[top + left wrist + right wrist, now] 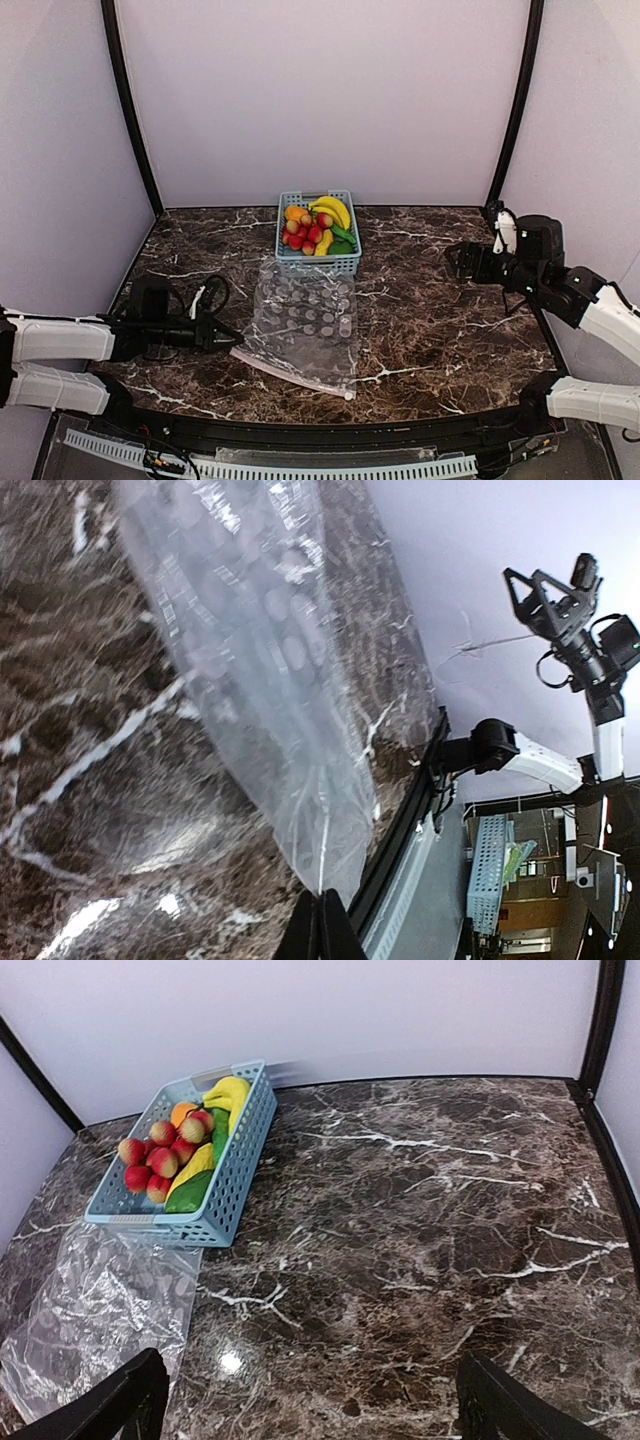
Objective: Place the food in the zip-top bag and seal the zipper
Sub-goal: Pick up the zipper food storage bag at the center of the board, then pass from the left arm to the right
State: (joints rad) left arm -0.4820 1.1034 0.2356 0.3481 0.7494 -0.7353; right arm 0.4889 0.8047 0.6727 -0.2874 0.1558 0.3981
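At the near left, the left tool lies low over the desk, its jaws pressed together, the tip right at the near left corner of the zip-top bag. Whether it nips the plastic, I cannot tell. The bag lies flat, with its zipper along the near edge. Just beyond, touching the bag's far edge, the light-blue basket holds all the food. Well to the right, the right tool hangs above the desk with jaws wide apart, holding nothing.
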